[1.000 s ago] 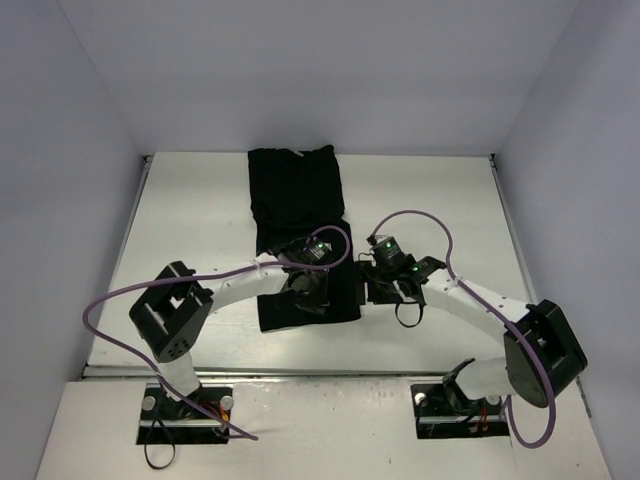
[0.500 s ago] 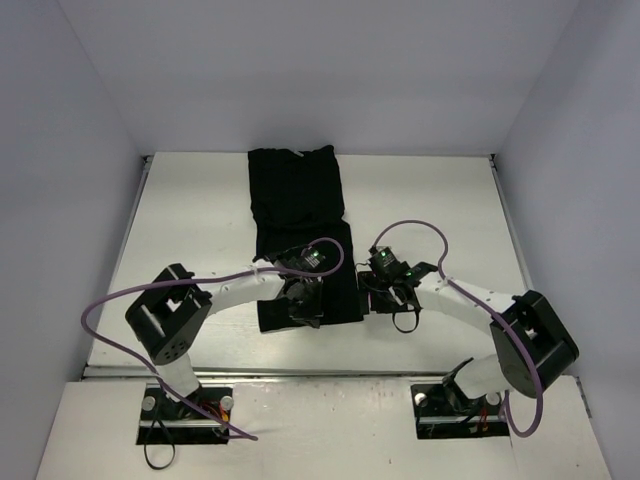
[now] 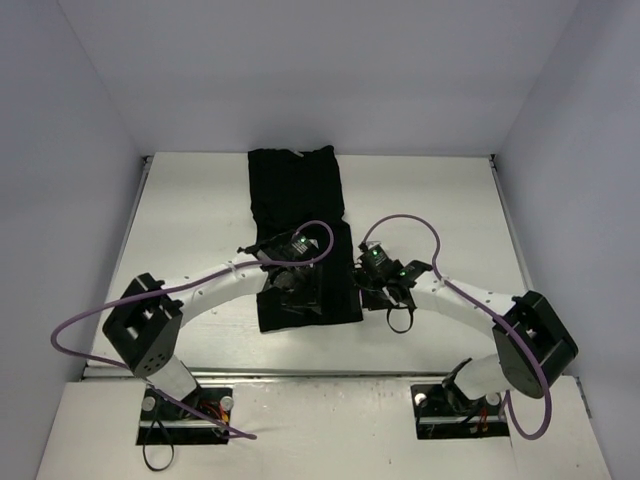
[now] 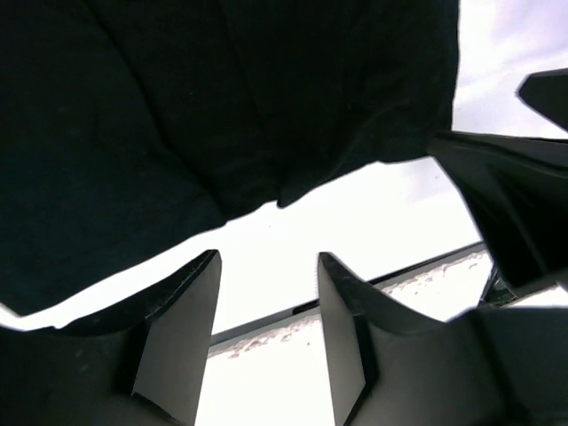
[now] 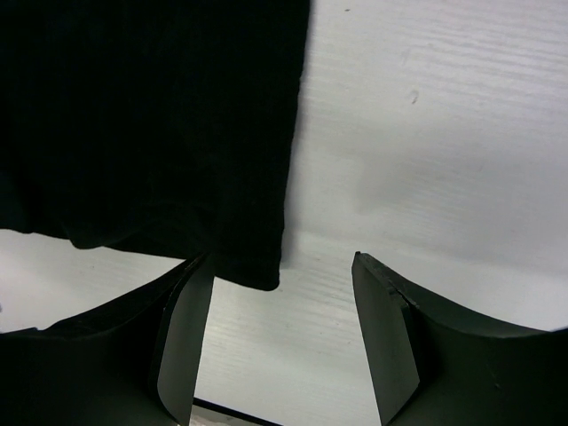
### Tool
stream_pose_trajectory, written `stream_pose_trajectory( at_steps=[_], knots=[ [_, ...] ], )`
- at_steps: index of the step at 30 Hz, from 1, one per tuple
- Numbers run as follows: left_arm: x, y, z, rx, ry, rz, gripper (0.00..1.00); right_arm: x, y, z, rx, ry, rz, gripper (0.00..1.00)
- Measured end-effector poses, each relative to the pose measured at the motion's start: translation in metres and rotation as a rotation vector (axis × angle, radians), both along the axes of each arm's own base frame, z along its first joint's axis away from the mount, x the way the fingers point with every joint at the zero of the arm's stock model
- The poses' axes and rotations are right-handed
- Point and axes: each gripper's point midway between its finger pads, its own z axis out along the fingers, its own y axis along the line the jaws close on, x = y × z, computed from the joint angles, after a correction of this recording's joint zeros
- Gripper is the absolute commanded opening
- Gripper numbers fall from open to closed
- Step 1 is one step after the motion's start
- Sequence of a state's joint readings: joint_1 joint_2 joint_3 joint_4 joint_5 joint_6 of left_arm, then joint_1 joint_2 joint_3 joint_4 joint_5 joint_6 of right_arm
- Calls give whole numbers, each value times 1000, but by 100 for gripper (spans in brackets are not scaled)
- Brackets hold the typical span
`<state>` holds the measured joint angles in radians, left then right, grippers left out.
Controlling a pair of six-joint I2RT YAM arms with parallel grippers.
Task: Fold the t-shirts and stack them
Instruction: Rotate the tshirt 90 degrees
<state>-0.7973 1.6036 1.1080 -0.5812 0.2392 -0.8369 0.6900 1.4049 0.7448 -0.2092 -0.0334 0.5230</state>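
The black t-shirt lies as a long folded strip down the middle of the white table. My left gripper hovers over its near end, open and empty. In the left wrist view the shirt's near hem lies above the open left gripper, with bare table between the fingers. My right gripper is open at the shirt's right edge near the near right corner. In the right wrist view that corner sits just by the left finger of the right gripper. No logo shows.
The table's front edge runs just below the shirt's near hem. Grey walls close in the table on the left, right and back. Purple cables loop over both arms.
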Motion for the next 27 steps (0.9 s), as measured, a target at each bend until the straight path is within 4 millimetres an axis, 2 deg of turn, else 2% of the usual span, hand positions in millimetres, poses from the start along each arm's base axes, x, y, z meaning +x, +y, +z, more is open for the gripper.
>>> stream_pose_trajectory(
  at_steps=[4, 6, 10, 13, 18, 24, 27],
  knots=[
    [3, 14, 8, 14, -34, 8, 44, -4, 2, -4, -12, 10, 12, 61],
    [6, 28, 6, 25, -50, 31, 44, -2, -1, -9, -35, 11, -1, 61],
    [4, 76, -21, 137, -15, 100, 44, -1, -9, -21, -91, 22, -29, 61],
    [2, 97, -38, 212, 13, 113, 43, 2, -12, -24, -109, 15, -44, 61],
    [3, 101, -57, 263, 41, 86, 42, 4, -14, -25, -115, 2, -55, 60],
    [5, 102, -53, 258, 36, 85, 43, -3, -21, -21, -121, 0, -62, 59],
    [7, 105, -41, 247, 3, 95, 44, -3, -21, -11, -106, -18, -67, 58]
  ],
)
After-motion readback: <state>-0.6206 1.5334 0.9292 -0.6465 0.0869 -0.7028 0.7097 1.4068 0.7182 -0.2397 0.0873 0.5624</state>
